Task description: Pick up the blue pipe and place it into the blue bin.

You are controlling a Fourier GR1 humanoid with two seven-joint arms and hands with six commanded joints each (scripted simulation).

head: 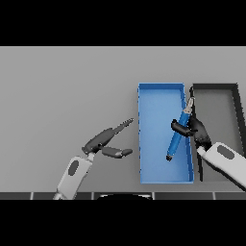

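Note:
A slim blue pipe [176,136] hangs tilted over the right side of the blue bin [153,139], its lower end near the bin's floor and its grey top end by the right wall. My right hand [197,130] comes in from the lower right, fingers curled round the pipe's middle. On the grey table left of the bin, my left hand [103,140] is open, fingers stretched toward the bin and thumb spread.
A dark grey bin [236,103] stands directly to the right of the blue one, a narrow gap between their walls. My right forearm [225,161] lies across its lower part. Grey table [62,91] stretches to the left and far side.

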